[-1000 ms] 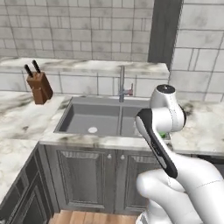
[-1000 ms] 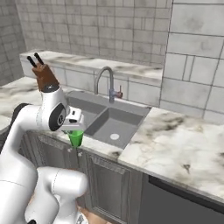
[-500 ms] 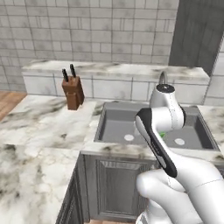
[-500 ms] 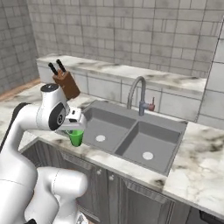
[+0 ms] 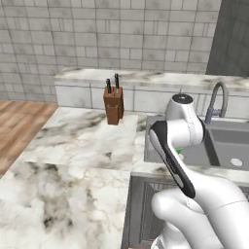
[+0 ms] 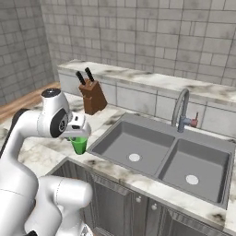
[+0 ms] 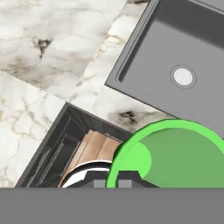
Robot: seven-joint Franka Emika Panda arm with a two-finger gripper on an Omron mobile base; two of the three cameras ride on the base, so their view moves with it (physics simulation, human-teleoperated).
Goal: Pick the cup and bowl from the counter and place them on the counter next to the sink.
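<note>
My gripper (image 6: 77,135) is shut on the rim of the cup (image 6: 79,144), a small bright green tumbler held upright in the air. It hangs over the front edge of the white marble counter (image 6: 38,154), just left of the sink (image 6: 161,156). In the hand view the cup (image 7: 175,157) fills the lower right, above the counter (image 7: 57,39) and the sink's left basin (image 7: 175,57). From the left base a sliver of the cup (image 5: 179,150) shows behind my arm, beside the sink (image 5: 228,143). The bowl is out of view.
A wooden knife block (image 6: 92,97) stands at the back of the counter left of the sink, below a raised marble ledge (image 5: 146,78). The curved tap (image 6: 180,108) rises behind the basins. Dark cabinets (image 6: 115,203) run below. Wooden floor (image 5: 19,126) lies far left.
The whole picture has shifted: the base has driven left along the counter, so the sink and knife block slid right in both views. The cup stays in my shut gripper.
</note>
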